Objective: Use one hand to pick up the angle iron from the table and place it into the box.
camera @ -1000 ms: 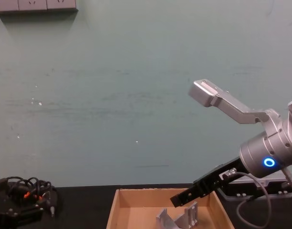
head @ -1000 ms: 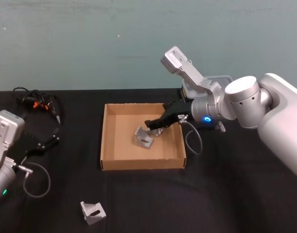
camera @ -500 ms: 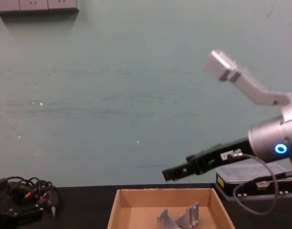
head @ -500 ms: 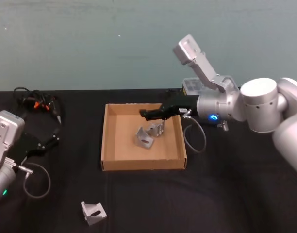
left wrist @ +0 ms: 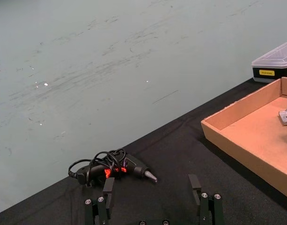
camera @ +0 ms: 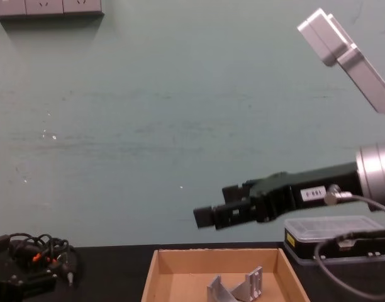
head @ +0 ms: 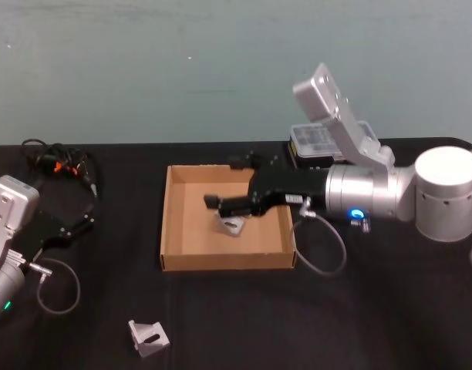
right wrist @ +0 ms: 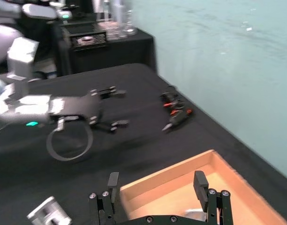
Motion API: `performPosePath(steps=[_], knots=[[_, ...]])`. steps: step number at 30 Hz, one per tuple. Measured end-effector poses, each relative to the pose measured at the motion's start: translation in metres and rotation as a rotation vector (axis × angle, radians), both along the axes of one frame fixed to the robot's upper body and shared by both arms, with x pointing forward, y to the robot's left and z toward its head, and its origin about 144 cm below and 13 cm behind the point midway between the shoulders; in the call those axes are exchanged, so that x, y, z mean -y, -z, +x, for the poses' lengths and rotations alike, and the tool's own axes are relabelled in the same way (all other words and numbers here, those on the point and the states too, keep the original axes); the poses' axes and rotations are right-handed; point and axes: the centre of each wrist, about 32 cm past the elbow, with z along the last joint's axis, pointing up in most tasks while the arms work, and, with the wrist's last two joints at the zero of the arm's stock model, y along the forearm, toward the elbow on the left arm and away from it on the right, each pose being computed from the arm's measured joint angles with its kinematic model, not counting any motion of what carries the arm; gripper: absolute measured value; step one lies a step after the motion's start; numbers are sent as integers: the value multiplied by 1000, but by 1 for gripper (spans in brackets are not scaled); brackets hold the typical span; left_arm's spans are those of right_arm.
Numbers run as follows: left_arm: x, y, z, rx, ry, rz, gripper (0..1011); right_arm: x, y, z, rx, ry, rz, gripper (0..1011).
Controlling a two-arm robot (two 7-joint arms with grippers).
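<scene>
right gripper (head: 223, 183): hangs over the box (head: 168, 223), clear of its floor, fingers spread wide with nothing between them.
boxed irons (camera: 221, 290): two grey angle pieces side by side on the box floor, below the right gripper's fingertips and not touching them; from the head, one peeks out under the lower finger.
loose iron (head: 147, 338): lies on the table (head: 375, 308), well apart from the right gripper, outside the box off its near left corner, nearer the left gripper (head: 75, 222).
left gripper: low at the table's left side, well apart from the box, fingers spread, empty.
case (head: 313, 142): black with a clear lid, behind the right gripper's wrist, just past the box's far right corner.
driver (head: 59, 163): black tool with red marks, its lead tangled round it, ahead of the left gripper, far from the right one.
cable (head: 325, 247): grey loop from the right gripper's wrist, drooping to the table beside the box's right wall.
in the way: the box's near wall stands between the right gripper and the loose iron.
</scene>
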Motion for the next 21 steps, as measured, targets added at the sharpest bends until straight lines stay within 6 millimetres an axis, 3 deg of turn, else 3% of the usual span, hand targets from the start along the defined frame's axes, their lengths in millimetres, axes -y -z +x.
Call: performPosePath(steps=[10,21], knots=[[0,0,0,0,0,0,1000,-3,16,-19,-14,-196,-40,1004],[0,0,0,0,0,0,1000,-32,26,-17,-25,-463,-207,1004]])
